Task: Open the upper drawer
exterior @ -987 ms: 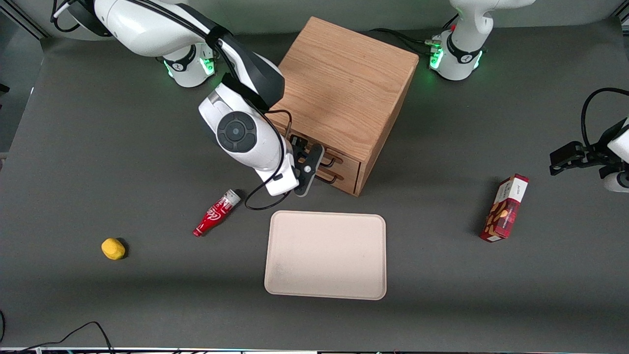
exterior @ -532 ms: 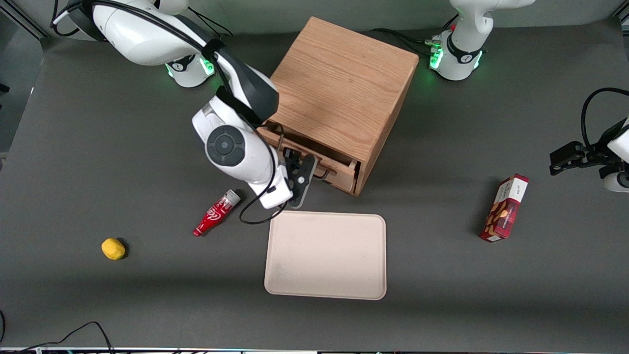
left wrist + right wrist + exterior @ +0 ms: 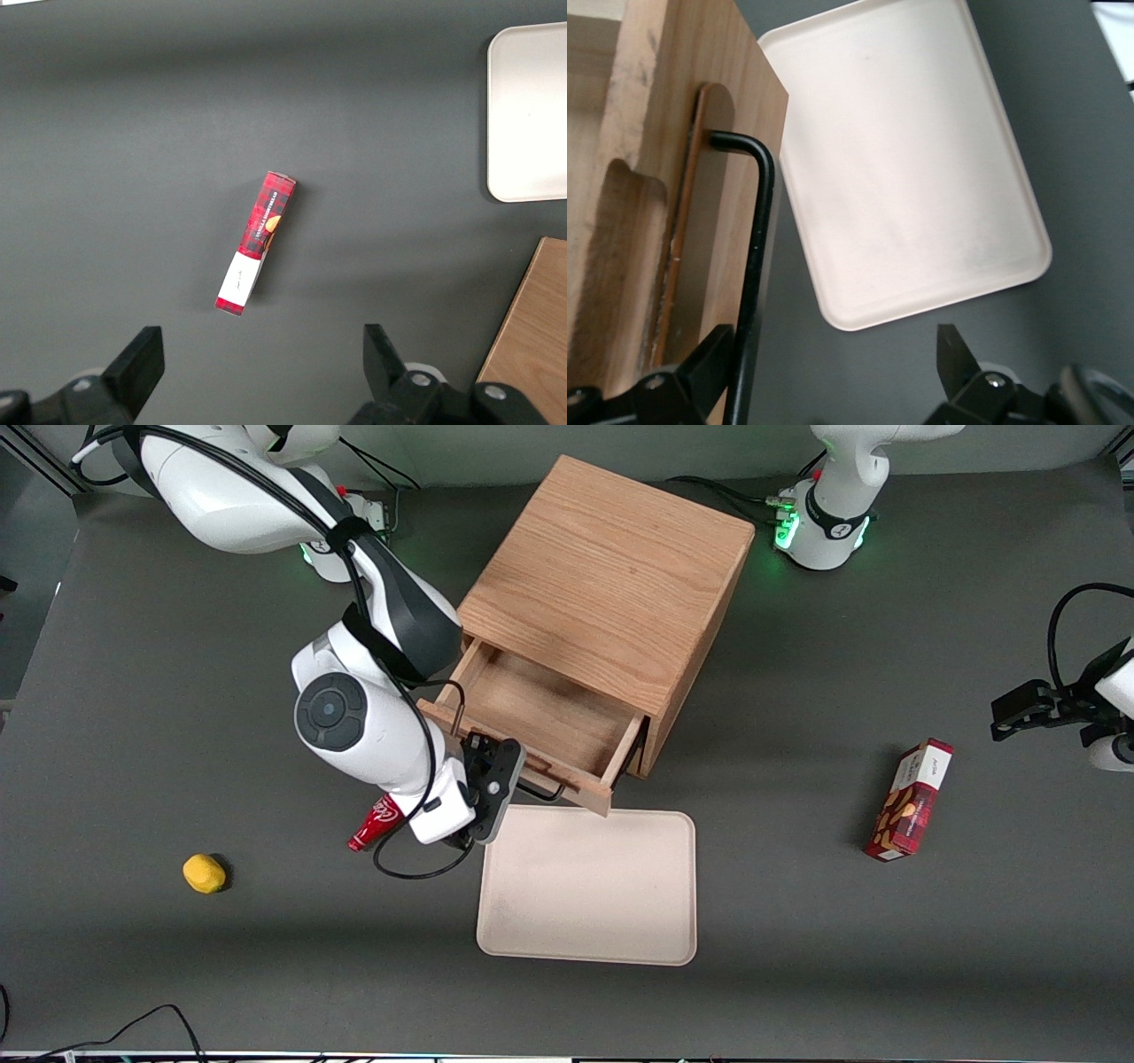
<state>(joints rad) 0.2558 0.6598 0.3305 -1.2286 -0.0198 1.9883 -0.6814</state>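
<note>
Dark grey tabletop (image 3: 797, 921). Nearest: shallow cream plastic tray (image 3: 586, 886), nothing in it. Just above its rim: light oak upper drawer (image 3: 540, 731) pulled well out of oak cabinet (image 3: 611, 576), interior bare. Right arm's black gripper (image 3: 523, 784) at black wire handle (image 3: 757, 266), fingers spread, handle running past one finger, not clamped.
</note>
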